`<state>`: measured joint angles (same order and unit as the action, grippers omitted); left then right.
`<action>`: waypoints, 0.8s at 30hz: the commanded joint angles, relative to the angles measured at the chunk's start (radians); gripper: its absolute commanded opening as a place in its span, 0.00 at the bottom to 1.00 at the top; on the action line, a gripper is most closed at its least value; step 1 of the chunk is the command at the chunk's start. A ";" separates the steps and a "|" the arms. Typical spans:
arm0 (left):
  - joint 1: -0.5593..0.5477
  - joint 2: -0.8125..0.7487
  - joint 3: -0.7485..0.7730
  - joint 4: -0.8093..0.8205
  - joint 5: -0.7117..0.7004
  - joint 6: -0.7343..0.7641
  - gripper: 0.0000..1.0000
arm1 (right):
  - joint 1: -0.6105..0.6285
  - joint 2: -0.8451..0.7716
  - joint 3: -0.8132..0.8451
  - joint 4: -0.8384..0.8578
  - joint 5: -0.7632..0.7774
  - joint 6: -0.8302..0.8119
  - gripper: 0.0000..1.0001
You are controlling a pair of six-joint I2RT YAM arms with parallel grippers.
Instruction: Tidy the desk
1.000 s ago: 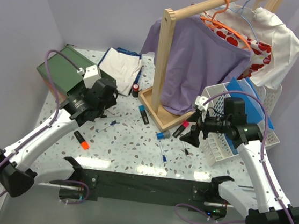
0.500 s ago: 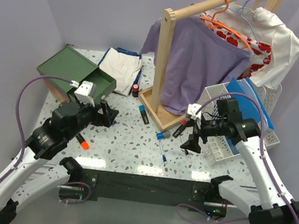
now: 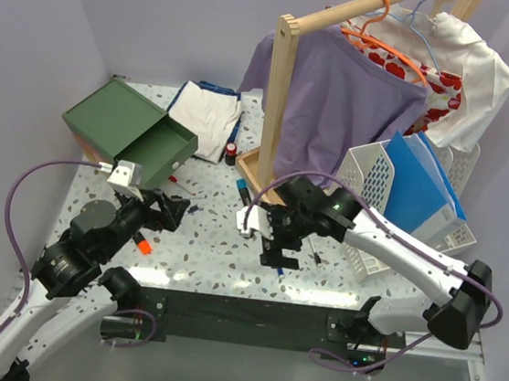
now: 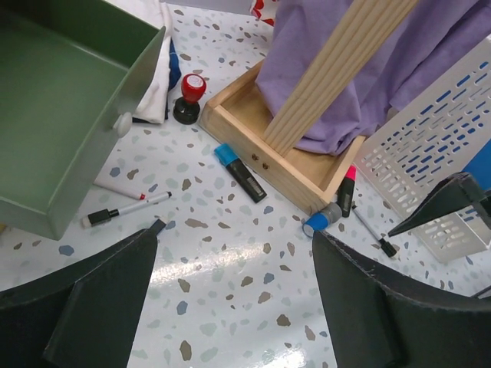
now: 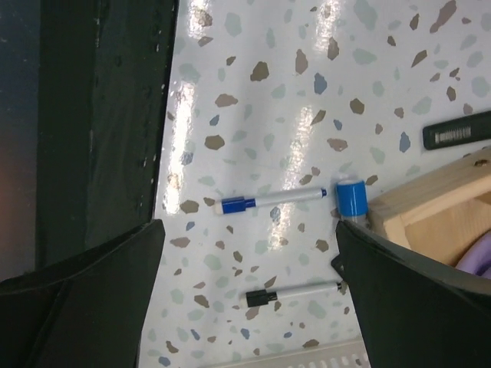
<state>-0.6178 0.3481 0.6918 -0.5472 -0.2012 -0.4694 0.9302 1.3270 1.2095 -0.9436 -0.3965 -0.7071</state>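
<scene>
Right wrist: right gripper (image 5: pixel 245 230) apart, empty, over blue pen (image 5: pixel 268 201); pinch may roll it (glossy desk (image 5: pixel 253 92)) against rack base (image 5: pixel 430 207)

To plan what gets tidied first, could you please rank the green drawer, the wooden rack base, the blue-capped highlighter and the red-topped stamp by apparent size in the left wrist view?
1. green drawer, nearest the camera and partly cropped.
2. wooden rack base.
3. blue-capped highlighter and red-topped stamp: too alike to rank.

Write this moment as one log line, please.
left gripper: open, empty, near drawer | right gripper: open, empty, above blue-capped pen | desk: cluttered
</scene>
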 commanded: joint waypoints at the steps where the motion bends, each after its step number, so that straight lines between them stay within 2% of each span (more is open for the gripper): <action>1: -0.002 0.014 0.037 0.010 -0.058 -0.008 0.88 | 0.076 0.086 0.096 0.170 0.211 0.181 0.99; 5: -0.002 0.008 0.046 0.029 -0.084 -0.021 0.88 | 0.111 0.199 0.145 0.336 0.329 0.395 0.99; 6: -0.002 0.003 0.048 0.032 -0.089 -0.021 0.88 | 0.122 0.254 0.154 0.357 0.356 0.482 0.99; 12: -0.002 -0.037 0.103 0.007 -0.130 -0.003 0.89 | 0.156 0.397 0.202 0.456 0.507 0.749 0.99; 16: -0.002 -0.083 0.140 -0.028 -0.191 0.012 0.90 | 0.153 0.511 0.266 0.450 0.695 0.827 0.99; 19: -0.002 -0.127 0.127 -0.031 -0.210 0.020 0.90 | 0.141 0.574 0.294 0.463 0.743 0.862 0.96; 22: -0.003 -0.155 0.117 -0.046 -0.208 0.018 0.91 | 0.118 0.613 0.306 0.477 0.772 0.889 0.89; 24: -0.003 -0.166 0.114 -0.068 -0.207 0.015 0.91 | 0.095 0.646 0.309 0.471 0.760 0.909 0.80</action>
<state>-0.6178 0.1963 0.7994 -0.5793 -0.3836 -0.4706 1.0630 1.9560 1.4639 -0.5102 0.2871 0.1131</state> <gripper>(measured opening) 0.904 0.846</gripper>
